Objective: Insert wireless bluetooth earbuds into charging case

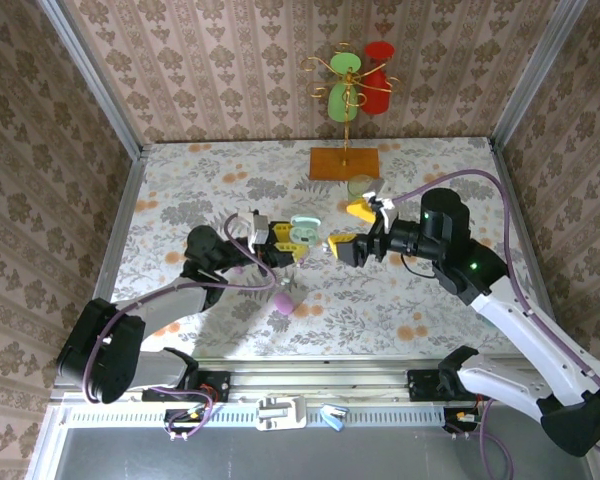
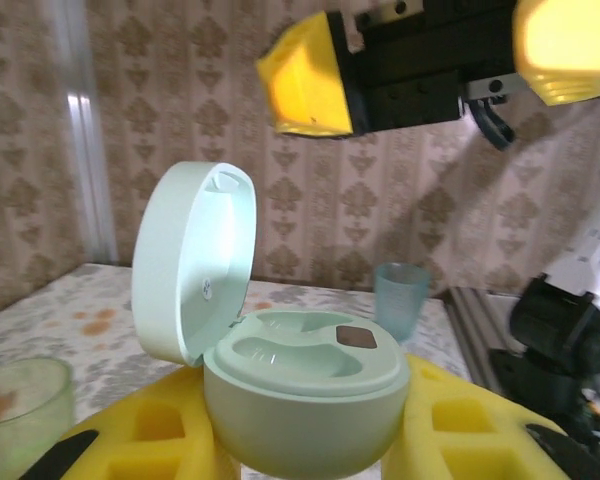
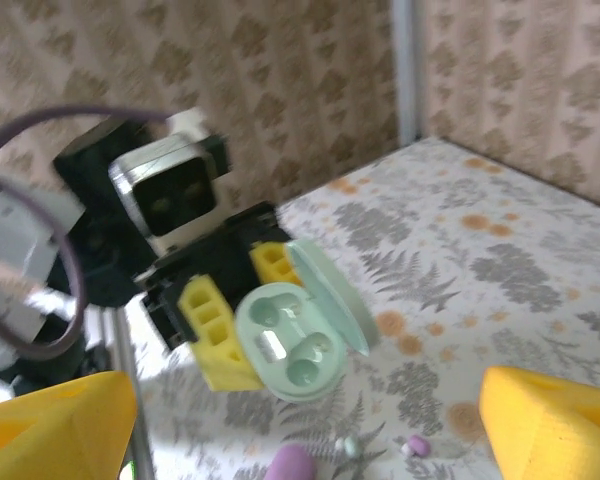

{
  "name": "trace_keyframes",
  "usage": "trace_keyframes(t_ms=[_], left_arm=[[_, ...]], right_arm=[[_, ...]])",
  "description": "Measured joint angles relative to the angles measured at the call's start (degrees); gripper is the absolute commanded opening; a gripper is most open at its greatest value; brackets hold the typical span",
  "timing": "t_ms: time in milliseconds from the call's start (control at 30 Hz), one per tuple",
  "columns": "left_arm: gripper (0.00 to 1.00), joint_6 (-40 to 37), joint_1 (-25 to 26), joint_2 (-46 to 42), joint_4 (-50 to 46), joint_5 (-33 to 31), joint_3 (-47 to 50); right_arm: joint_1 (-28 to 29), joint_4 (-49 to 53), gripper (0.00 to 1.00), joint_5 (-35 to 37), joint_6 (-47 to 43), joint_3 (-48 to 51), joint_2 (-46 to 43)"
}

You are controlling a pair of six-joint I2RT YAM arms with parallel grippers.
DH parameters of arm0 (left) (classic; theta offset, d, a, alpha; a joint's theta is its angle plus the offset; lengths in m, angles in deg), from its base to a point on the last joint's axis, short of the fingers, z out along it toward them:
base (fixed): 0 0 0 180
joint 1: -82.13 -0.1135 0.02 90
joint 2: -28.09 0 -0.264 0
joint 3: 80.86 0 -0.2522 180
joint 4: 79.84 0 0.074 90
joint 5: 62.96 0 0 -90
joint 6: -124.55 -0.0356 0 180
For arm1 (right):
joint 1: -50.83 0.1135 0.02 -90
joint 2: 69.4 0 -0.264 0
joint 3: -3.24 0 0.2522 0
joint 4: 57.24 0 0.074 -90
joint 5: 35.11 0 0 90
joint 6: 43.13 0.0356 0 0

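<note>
**Left gripper** (image 1: 283, 244): the yellow fingers (image 2: 150, 430) are pressed against both sides of the mint-green charging case (image 2: 300, 390), pinching its lower shell. The case is held above the floral surface (image 1: 180, 190), near its centre. The lid (image 2: 190, 260) is swung open and stands upright on the hinge. Both moulded wells in the case are vacant.

**Right gripper** (image 1: 350, 228): the fingers are spread wide, with nothing between them. It faces the open case from close by, not touching it.

**Earbuds**: two tiny pieces lie on the surface below the case, one whitish (image 3: 350, 447) and one pinkish (image 3: 415, 445), near each other.

**Other items**: a purple object (image 1: 283, 300) lies beside the earbuds. A blue cup (image 2: 400, 300) and a green cup (image 2: 20, 410) stand on the surface.
</note>
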Motion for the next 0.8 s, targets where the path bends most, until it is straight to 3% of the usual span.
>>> trace_keyframes(t_ms=[133,300,533,800], left_arm=[[0.12,-0.22,-1.64,0.07,2.49,-4.52,0.90],[0.12,-0.74,-2.25,0.94,4.85,-8.68,0.92],[0.12,-1.03,-2.25,0.92,5.51,-10.69,1.53],[0.12,-1.03,-2.25,-0.68,5.57,-10.36,2.56]], right_arm=[[-3.72,-6.58,0.86,8.81,9.40,5.27,1.73],[-5.01,-5.97,0.85,18.36,17.40,6.05,9.97],[-4.68,-5.38,0.79,18.10,22.14,5.99,23.43],[-2.58,-3.89,0.57,14.53,22.45,1.46,40.26]])
